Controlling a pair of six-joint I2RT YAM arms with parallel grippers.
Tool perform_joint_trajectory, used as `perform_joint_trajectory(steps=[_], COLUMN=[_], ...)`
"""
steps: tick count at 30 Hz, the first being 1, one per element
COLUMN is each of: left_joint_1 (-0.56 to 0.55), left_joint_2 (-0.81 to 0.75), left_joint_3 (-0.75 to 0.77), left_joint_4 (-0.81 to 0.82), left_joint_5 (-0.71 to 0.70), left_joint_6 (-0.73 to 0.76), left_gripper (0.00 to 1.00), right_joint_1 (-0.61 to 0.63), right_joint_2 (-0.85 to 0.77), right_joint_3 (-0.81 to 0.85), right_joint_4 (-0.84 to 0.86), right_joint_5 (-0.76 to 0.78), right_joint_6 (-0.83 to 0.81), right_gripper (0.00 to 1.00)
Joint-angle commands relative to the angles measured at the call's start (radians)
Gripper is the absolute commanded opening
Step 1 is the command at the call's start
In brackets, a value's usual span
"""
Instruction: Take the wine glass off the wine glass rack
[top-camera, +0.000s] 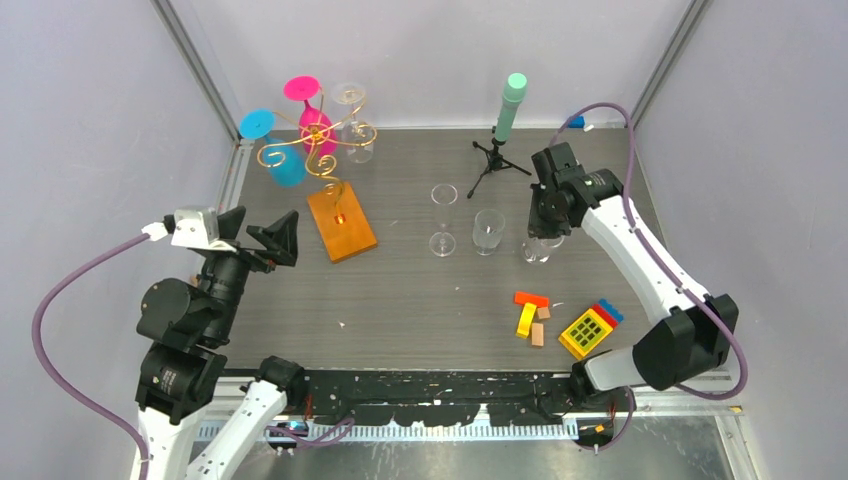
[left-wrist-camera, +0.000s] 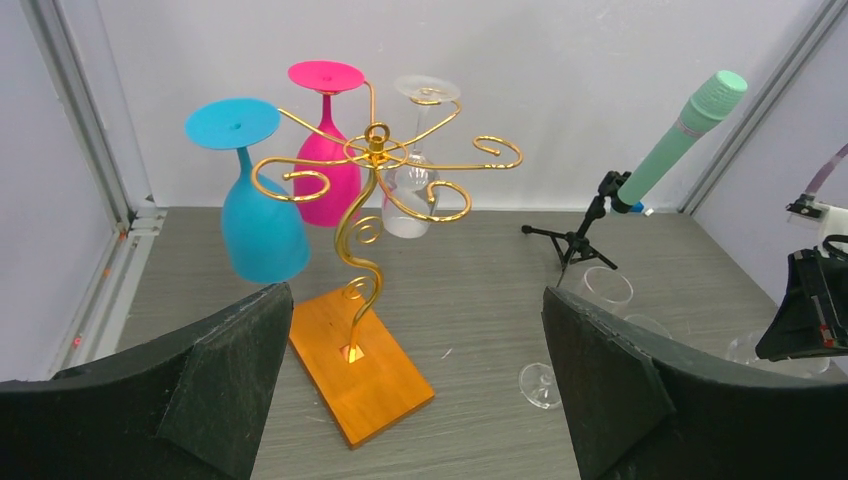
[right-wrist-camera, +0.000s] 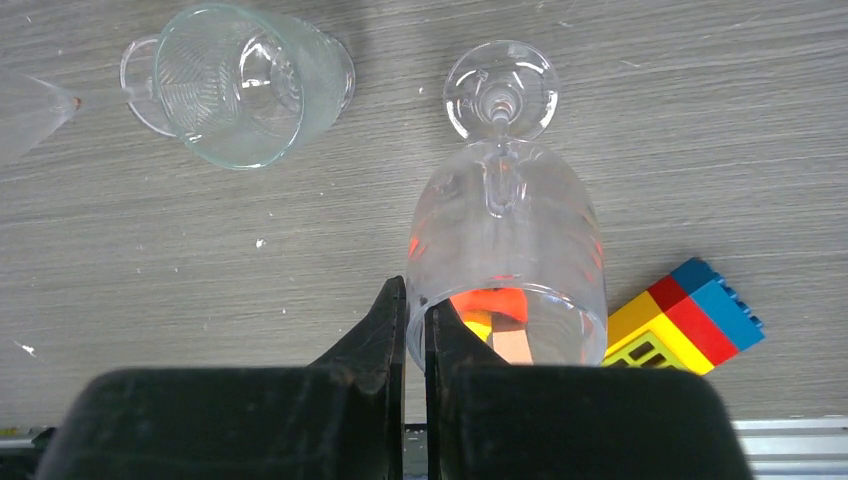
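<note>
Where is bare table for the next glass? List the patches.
Bare: the wide strip between base and blocks, on the near side of the middle glass. Also behind it, between rack and tripod. Crowded: mid-right, with tumbler, held glass and right pincer close together.

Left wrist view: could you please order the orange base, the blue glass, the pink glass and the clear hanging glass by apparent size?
1. orange base and blue glass: these look about alike. The base is nearer the camera, so I leave them unranked.
2. pink glass and clear hanging glass: these also look about alike, and both hang farther back.
</note>
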Motion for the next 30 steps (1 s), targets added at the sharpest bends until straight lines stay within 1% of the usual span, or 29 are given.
perform_joint_trajectory(steps=[1,4,8,10,11,13,14,15,16,18,21,30], left_joint_1=[-0.001,-0.001,-0.001,-0.001,-0.001,-0.001,-0.001,-0.001,-0.001,-0.001,-0.001,-0.001], left_joint_2=[-0.003,0.002,0.034,0.042,0.046,0.050,0.051,0.051,0.053,0.058,0.069,0.133], left_joint_3=[-0.006,-0.012,0.005,0.009,0.011,0.011,0.011,0.011,0.011,0.013,0.021,0.078], left_joint_4=[-0.002,0.001,-0.032,-0.040,-0.044,-0.048,-0.048,-0.048,-0.048,-0.048,-0.048,-0.068], left_joint_5=[-0.020,-0.012,-0.013,-0.016,-0.016,-0.019,-0.021,-0.022,-0.023,-0.024,-0.025,-0.073], left_joint_6=[0.025,0.042,0.064,0.071,0.074,0.080,0.082,0.082,0.082,0.082,0.082,0.077], left_gripper=[0.99,0.99,1.00,1.00,1.00,1.00,1.00,1.00,1.00,1.00,1.00,1.00], right_joint_1=[-0.024,-0.035,-0.046,-0.050,-0.051,-0.051,-0.051,-0.051,-0.051,-0.051,-0.051,-0.054], right_joint_2=[0.022,0.035,0.052,0.061,0.072,0.087,0.098,0.102,0.109,0.123,0.139,0.155], right_joint_3=[0.014,0.017,0.025,0.029,0.034,0.048,0.053,0.063,0.068,0.084,0.111,0.197], right_joint_4=[0.049,0.051,0.049,0.044,0.040,0.024,0.011,0.007,0.000,-0.005,-0.007,0.007], right_joint_5=[-0.100,-0.120,-0.130,-0.132,-0.131,-0.117,-0.103,-0.094,-0.083,-0.081,-0.091,-0.091], right_joint_6=[-0.047,-0.062,-0.074,-0.077,-0.080,-0.084,-0.087,-0.094,-0.101,-0.110,-0.114,-0.114], right_gripper=[0.00,0.00,0.00,0.02,0.04,0.12,0.17,0.20,0.24,0.28,0.33,0.40])
